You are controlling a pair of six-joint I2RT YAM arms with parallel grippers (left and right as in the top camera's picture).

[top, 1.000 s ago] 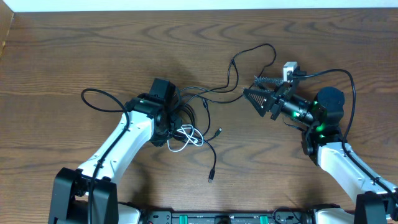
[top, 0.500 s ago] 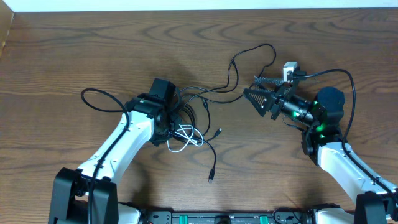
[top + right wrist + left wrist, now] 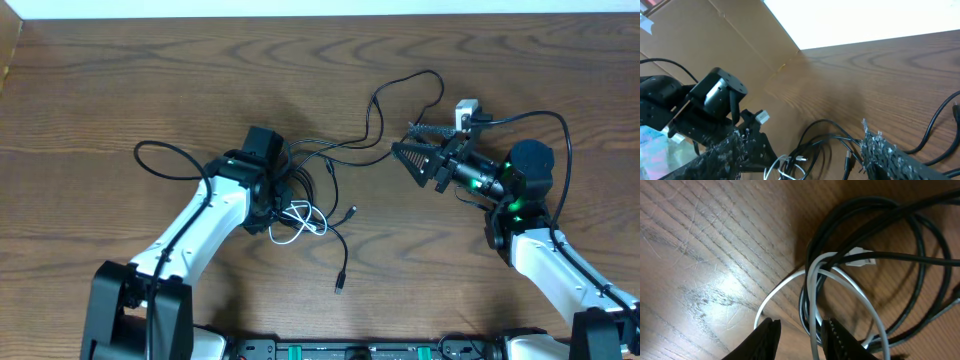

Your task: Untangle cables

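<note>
The wooden table (image 3: 120, 80) carried everything. The left arm (image 3: 200, 225) reached in from the near-left corner to the table's middle. The right arm (image 3: 560, 265) came from the near-right corner, and its right gripper (image 3: 402, 137) hung with jaws wide apart toward the far-right edge, holding nothing.

The black cables (image 3: 855, 201) lay knotted in the middle, with loops trailing toward the far-right edge and one loose tail running toward the near edge. The white cable (image 3: 810, 280) was threaded through those coils.

The left gripper (image 3: 801, 332) stood over the knot with its jaws a little apart. Only a white strand passed through the gap, and nothing was clamped.

The step in hand looked like singling out the white cord. Closing there would likely have caught white alone. A gentle draw toward the near-left corner, away from the coils, seemed best, with the free gripper pinning the black bundle.

The white plug (image 3: 862, 259) sat under a black strand and could have snagged there.
</note>
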